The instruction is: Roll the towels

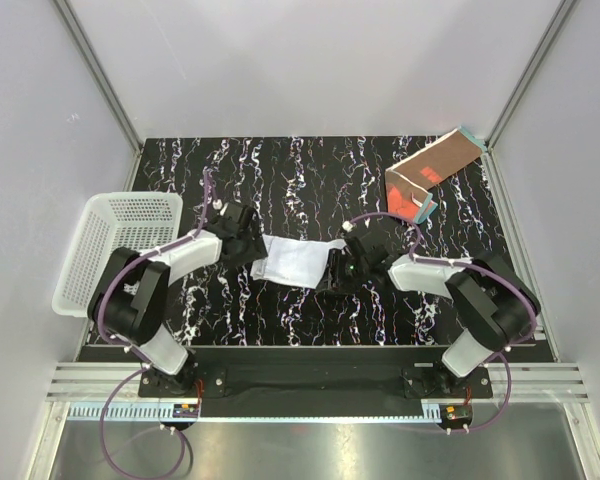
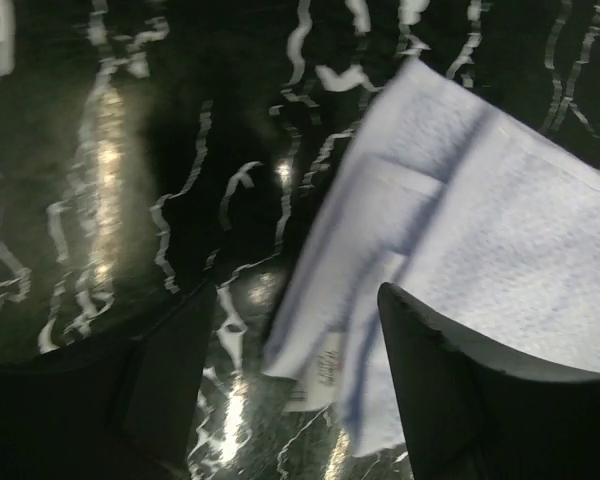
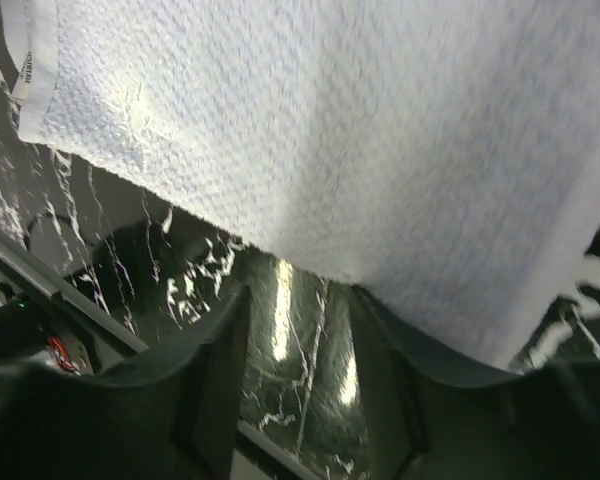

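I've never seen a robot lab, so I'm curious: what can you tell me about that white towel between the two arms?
The white towel is a small soft cloth with a nubbly weave and stitched hem, bluish in shadow. It lies loosely folded, layers overlapping, on the black marbled table, a small label at one corner. The left gripper and right gripper sit open at its two ends.

The right end of the white towel (image 1: 298, 262) is hidden under the right gripper (image 1: 338, 265) at mid-frame. In the left wrist view the towel runs off the right edge, and its label (image 2: 318, 372) seems too blurred to read.
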Motion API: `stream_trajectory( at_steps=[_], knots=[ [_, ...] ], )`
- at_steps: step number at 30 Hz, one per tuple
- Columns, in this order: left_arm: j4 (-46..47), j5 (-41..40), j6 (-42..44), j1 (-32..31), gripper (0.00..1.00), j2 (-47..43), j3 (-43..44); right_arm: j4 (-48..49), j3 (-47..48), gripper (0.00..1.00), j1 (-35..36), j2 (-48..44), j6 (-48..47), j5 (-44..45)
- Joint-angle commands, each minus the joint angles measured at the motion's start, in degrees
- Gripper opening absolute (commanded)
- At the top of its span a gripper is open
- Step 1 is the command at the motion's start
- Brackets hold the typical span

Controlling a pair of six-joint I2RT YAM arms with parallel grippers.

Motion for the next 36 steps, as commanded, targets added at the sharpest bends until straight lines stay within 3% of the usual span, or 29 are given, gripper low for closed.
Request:
stream_trajectory(
  at_steps=[1,2,7,12,13,14,16,19,24,25,28,29,30,34,36],
  knots=[
    [-5.6,-5.6,1.6,0.4,0.74,-4.9,0.5,-18.1,0.9,0.54,0.7,-2.2,-3.8,8.0],
    [-6.2,-6.0,1.7,0.3,0.75,-6.6,1.1,-19.3,1.7,0.64,0.8,-4.2,-3.9,8.3],
    [-12.2,-10.6,2.4,-1.3,0.77,-13.2,3.3,-27.2,6.7,0.82,1.2,-11.4,-4.5,11.3],
    [-15.4,-25.3,8.2,-14.8,0.85,-19.9,7.8,-33.0,8.7,1.0,1.1,-24.5,-3.7,20.9],
    [-15.3,-29.2,9.7,-17.0,0.89,-20.4,8.2,-33.3,8.3,1.0,1.2,-26.6,-3.3,23.7],
    [-15.0,-31.2,10.4,-21.8,0.99,-20.6,8.4,-33.5,8.2,1.0,1.1,-30.5,-3.1,25.0],
    [-11.5,-33.7,12.2,-26.8,0.99,-20.9,7.4,-33.6,6.8,1.0,1.1,-33.9,-1.3,28.8],
    [-6.1,-26.7,11.4,-27.8,0.99,-19.7,6.2,-33.8,5.2,1.0,1.2,-39.9,-0.1,30.7],
    [7.4,-26.5,7.9,-32.7,0.99,-21.8,0.0,-32.9,1.0,1.0,1.2,-51.2,4.2,33.1],
    [11.6,-23.3,4.8,-32.1,0.99,-22.6,-1.4,-33.1,-0.7,1.0,1.2,-52.9,4.8,34.1],
    [19.5,-9.5,9.0,-31.8,0.99,-21.9,-3.8,-35.9,-2.5,1.0,1.1,-58.8,9.8,37.8],
    [19.2,-8.0,9.5,-32.3,0.99,-18.8,-2.3,-36.5,-2.6,1.0,1.1,-60.9,9.7,38.1],
    [13.0,-7.6,10.1,-32.8,0.99,-16.3,2.6,-37.5,-2.6,1.0,1.1,-61.6,8.8,38.3],
    [-3.6,-19.3,10.4,-36.9,0.98,-1.5,17.2,-39.7,-2.4,1.0,1.1,-61.6,7.1,37.9],
    [-7.0,-21.8,11.0,-40.3,0.95,4.2,22.0,-40.6,-1.9,1.0,1.1,-60.4,6.5,37.3]
  ],
)
